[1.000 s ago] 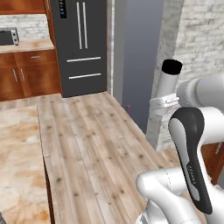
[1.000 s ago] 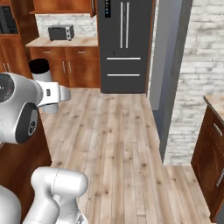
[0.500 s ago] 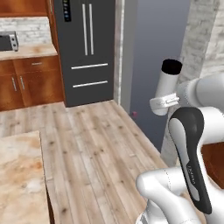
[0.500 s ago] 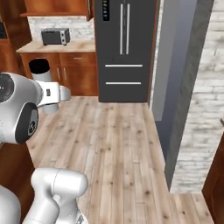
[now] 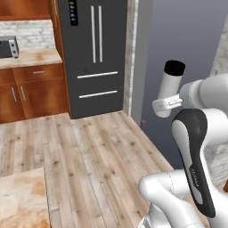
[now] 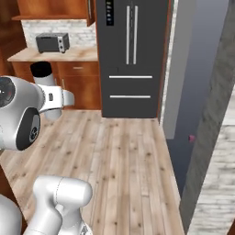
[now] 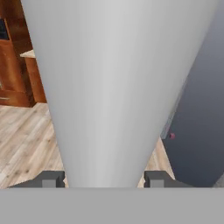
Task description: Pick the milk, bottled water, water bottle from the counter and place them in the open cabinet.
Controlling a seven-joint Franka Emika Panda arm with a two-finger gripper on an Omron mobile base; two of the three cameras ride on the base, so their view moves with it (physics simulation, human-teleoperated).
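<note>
**Water bottle in transit, cabinet not yet in sight**

Since the earlier frames the whole scene has slid across both base views: the base is turning or driving, so do not read this as a move of the furniture. You now see the dark fridge [image 5: 91, 58] at the upper centre of the left base view, and only a corner of the counter [image 5: 20, 200] remains at the lower left. The arm keeps the same pose against the robot body.

You are holding the water bottle [image 5: 170, 87]: the silver cylinder with the black cap stands almost upright at the centre right of the left base view, and at the left of the right base view [image 6: 46, 87]. In the hand view its grey body [image 7: 118, 87] fills the middle, and the gripper [image 7: 104, 179] is closed on it, one finger tip on each side at the bottom.

I judge the step in hand to be the carry, between pick and place. The wall cabinet with the long handle I cannot identify for sure in these views.

For the next move you should keep the grip firm and the bottle upright while the base goes on, then bring the open cabinet into view before you lift toward its shelf. A tall bottle can tip when set down.
</note>
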